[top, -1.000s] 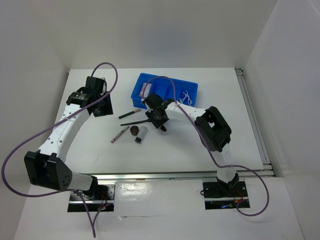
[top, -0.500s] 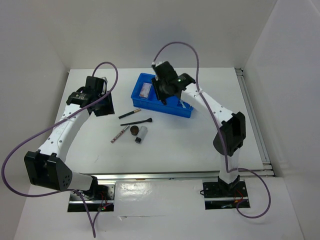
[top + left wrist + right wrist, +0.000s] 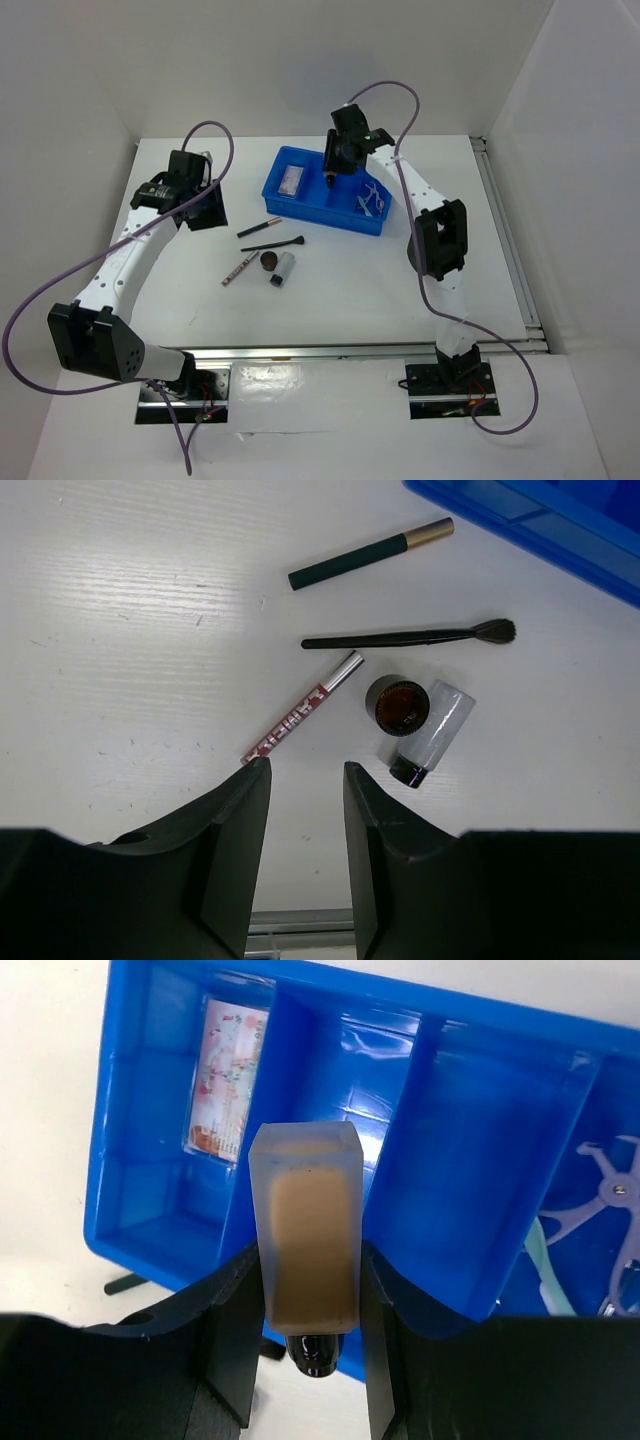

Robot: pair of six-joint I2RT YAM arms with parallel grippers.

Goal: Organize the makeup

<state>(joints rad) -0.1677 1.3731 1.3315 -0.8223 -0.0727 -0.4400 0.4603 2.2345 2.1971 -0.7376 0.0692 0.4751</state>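
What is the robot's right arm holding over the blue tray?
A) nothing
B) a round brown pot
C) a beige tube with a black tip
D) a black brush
C: the right end effector grips a beige tube with a black tip, held above the blue tray.

The top external camera is looking down from above and behind the arm bases, taking in the whole white bench (image 3: 330, 290) from afar. The left wrist camera is facing steeply down past the left end effector (image 3: 305, 775), close over the bench. It is sharing the slim black brush (image 3: 400, 638) and a corner of the blue plastic compartment tray (image 3: 560, 530) with the overhead view. The right wrist camera is sitting nearer still, facing down past the right end effector (image 3: 307, 1260) and the beige black-tipped plastic tube (image 3: 305, 1240) into that tray.
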